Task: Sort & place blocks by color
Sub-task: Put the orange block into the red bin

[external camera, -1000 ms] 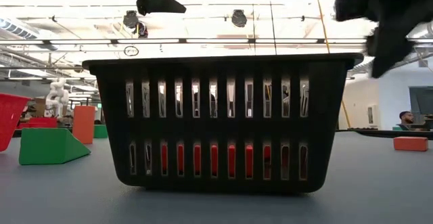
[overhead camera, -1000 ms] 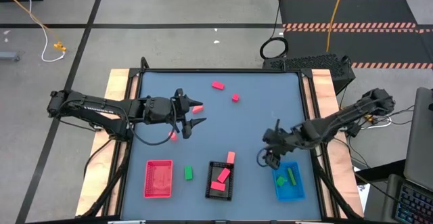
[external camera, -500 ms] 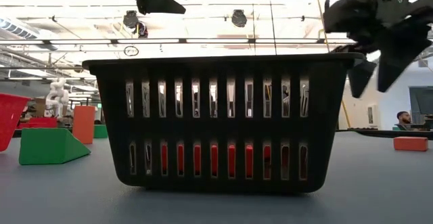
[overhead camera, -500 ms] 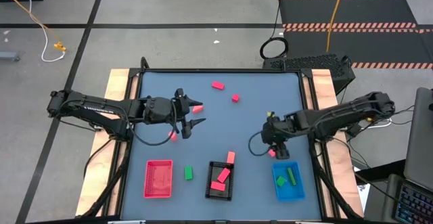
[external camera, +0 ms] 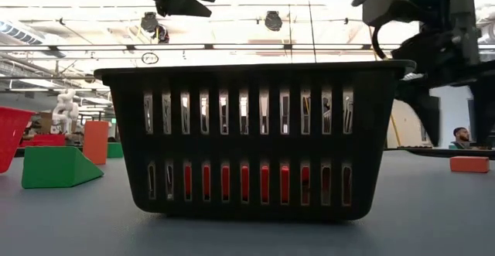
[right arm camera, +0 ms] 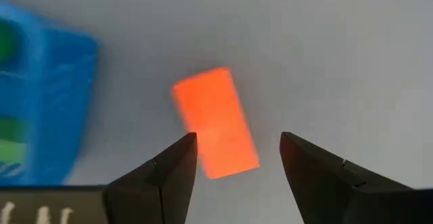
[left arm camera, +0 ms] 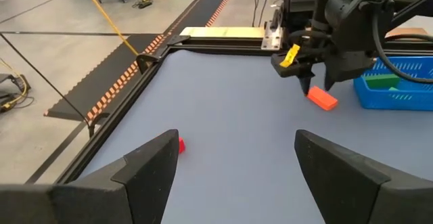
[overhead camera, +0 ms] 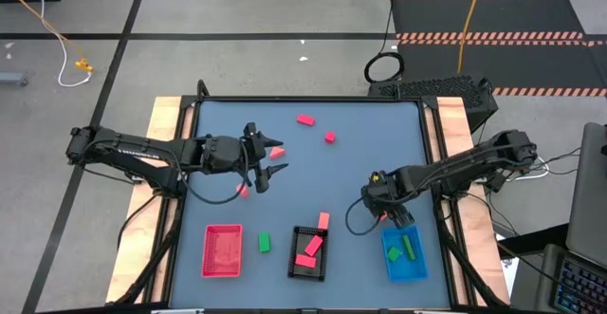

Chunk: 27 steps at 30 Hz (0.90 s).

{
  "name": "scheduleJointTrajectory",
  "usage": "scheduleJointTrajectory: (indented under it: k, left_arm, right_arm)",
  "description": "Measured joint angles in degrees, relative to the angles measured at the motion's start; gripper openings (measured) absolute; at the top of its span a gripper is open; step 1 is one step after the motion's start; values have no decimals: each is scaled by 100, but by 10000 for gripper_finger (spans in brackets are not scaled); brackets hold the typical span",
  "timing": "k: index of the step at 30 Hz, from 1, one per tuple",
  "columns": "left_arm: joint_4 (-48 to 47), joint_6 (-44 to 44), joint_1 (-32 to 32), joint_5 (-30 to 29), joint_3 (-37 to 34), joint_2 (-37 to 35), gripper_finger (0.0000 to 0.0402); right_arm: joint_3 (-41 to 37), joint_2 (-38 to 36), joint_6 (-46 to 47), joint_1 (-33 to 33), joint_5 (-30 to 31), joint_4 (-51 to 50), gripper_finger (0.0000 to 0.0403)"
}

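Observation:
A salmon-pink block [right arm camera: 215, 122] lies flat on the blue-grey table just beyond the far left corner of the blue tray [overhead camera: 404, 255]. My right gripper [right arm camera: 237, 158] points down over it, open, with a finger on either side and clear above it [external camera: 456, 105]. My left gripper [overhead camera: 277, 168] hangs open and empty high over the table's left half. Other blocks lie loose: pink ones [overhead camera: 305, 120], [overhead camera: 330, 137], [overhead camera: 243, 190], one [overhead camera: 323, 220] by the black tray [overhead camera: 308, 253], and a green one [overhead camera: 265, 243].
A red tray [overhead camera: 222, 251] stands at the near left, the black tray with pink blocks in the near middle, and the blue tray with green blocks at the near right. The middle of the table [overhead camera: 322, 176] is bare.
My right gripper has come down toward the salmon-pink block beside the blue tray and has rolled about its own axis, so its fingers now stand on either side of the block. The block has stayed put.

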Motion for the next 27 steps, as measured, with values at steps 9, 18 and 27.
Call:
scheduleJointTrajectory:
  k: [9, 18, 27]
  left_arm:
    - [-220, -37, 0, 0, -2, 0, 294]
    - [-217, -40, 0, 0, -2, 0, 294]
    - [-196, -85, 0, -2, -2, 0, 294]
  right_arm:
    - [0, 179, -204, 280, 112, -24, 205]
    - [0, 444, -206, 360, 133, -16, 203]
    - [-154, 681, -179, 360, 278, 341, 143]
